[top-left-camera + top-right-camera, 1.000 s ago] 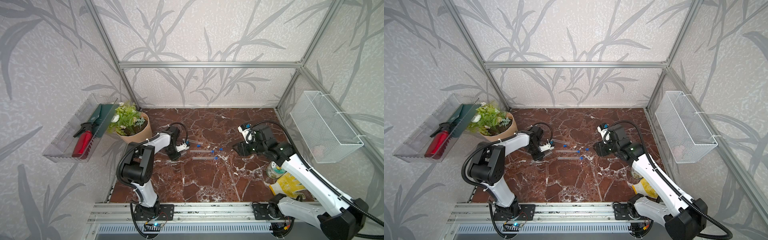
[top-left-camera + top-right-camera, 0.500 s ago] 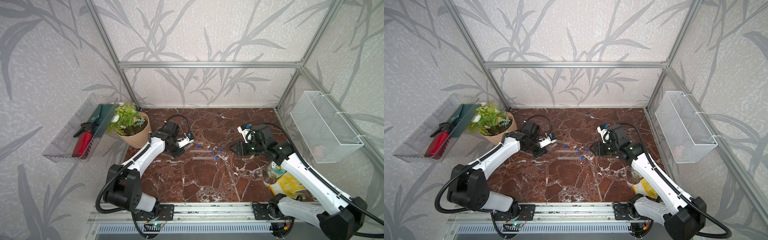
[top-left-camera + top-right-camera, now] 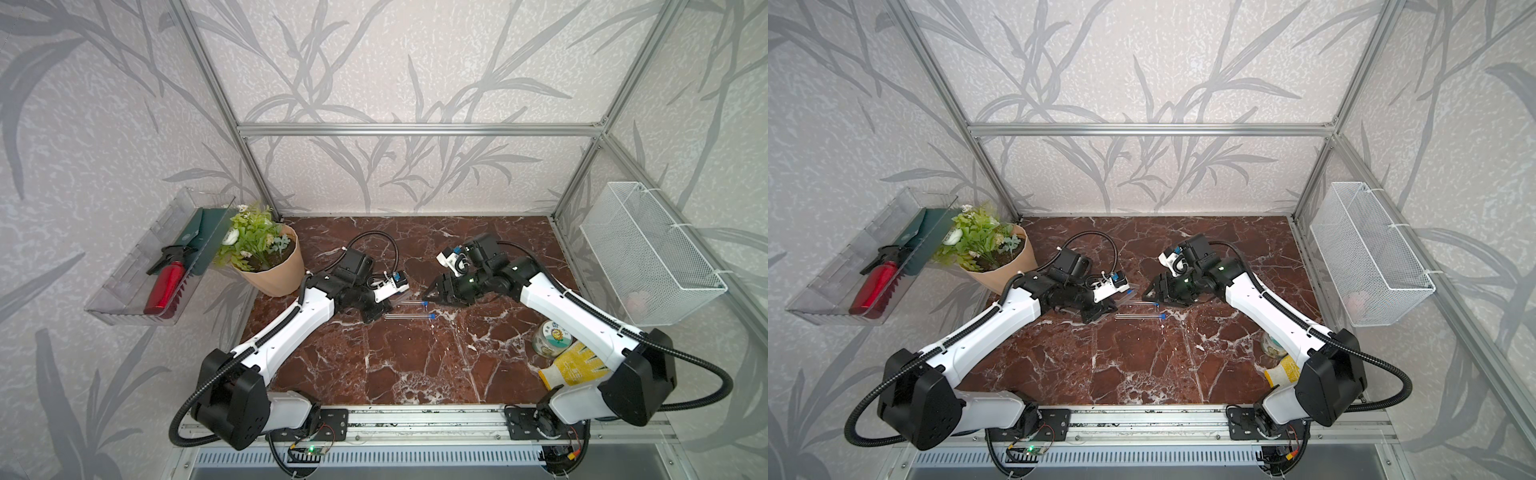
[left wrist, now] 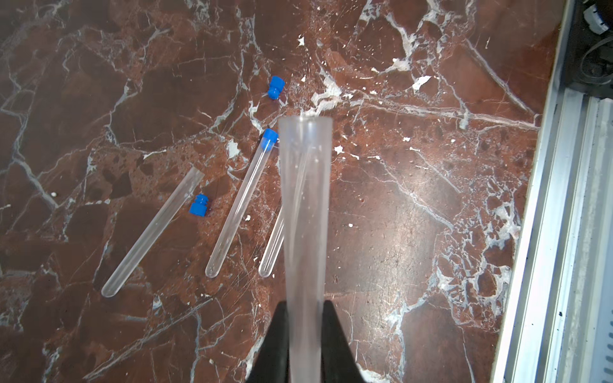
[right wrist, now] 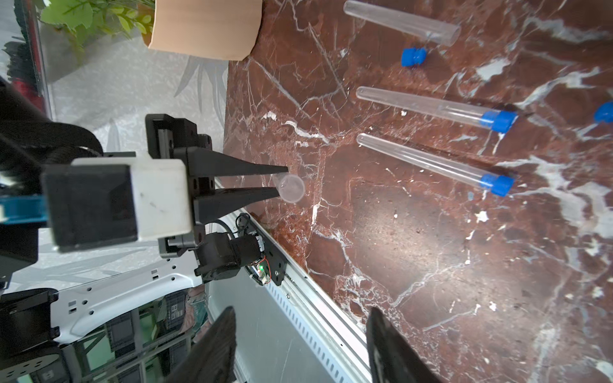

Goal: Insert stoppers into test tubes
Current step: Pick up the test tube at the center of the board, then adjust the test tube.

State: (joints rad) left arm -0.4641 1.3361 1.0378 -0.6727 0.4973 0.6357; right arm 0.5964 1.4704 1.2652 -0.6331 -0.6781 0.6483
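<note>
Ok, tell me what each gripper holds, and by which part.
The left gripper pinches an unstoppered test tube well back from its open mouth; the right gripper is open and holds nothing.

- Walls [image 3: 374, 62]: pale grey, leaf-patterned.
- Aluminium frame [image 3: 415, 129]: silver bars.
- Tabletop [image 3: 415, 365]: red-brown marble, white veins.
- White wire basket [image 3: 648, 257]: on a side wall.

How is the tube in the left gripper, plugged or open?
Open: the tube held by the left gripper ends in a bare rim; nothing blue plugs it.
</note>
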